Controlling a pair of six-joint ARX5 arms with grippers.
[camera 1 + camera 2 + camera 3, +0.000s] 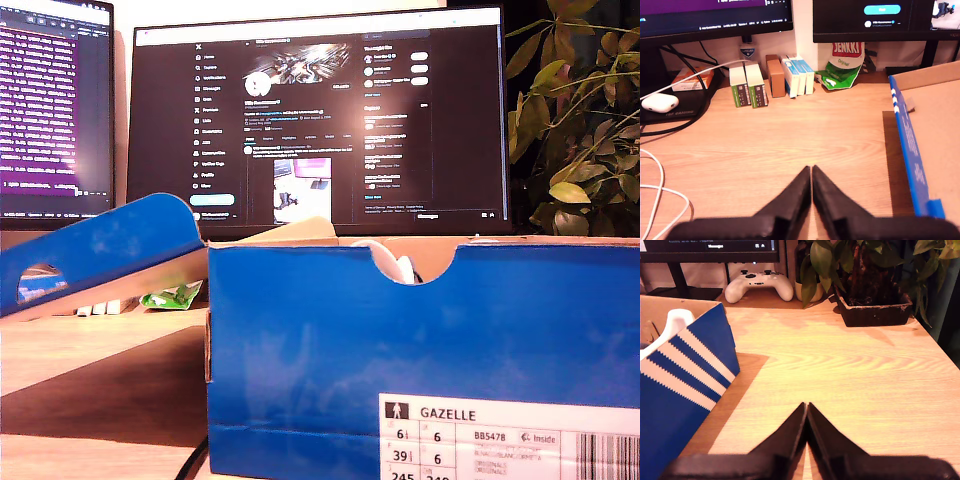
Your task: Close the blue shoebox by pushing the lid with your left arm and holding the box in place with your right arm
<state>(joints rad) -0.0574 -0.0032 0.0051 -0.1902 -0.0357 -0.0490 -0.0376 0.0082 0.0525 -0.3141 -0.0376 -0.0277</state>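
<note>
Blue shoebox on the wooden desk, filling the foreground of the exterior view, end label reading GAZELLE. Lid hinged open, leaning away from the box toward the exterior view's left, brown cardboard inside facing up.

Relation that counts: lid lying off to one side of my first gripper, long blue edge running away from the camera roughly parallel to the jaws, not across them. Gap of bare desk between fingertips and that edge; no contact. Probably a sideways sweep under or against the lid's free edge needed to swing it over the box.

Side wall of the box, three white serrated stripes, standing beside my second gripper, also apart from it, shadowed desk between. Second gripper the nearer to the box body, first the nearer to the lid, matching the push-and-hold split.

Both grippers clenched, jaws pressed tip to tip, grasping nothing.

Inside the box: something white showing at the finger notch in the exterior view and above the striped wall in the second wrist view, likely a shoe; too little visible to be sure.

Lid not yet pushed, box not yet braced; task at its start.
</note>
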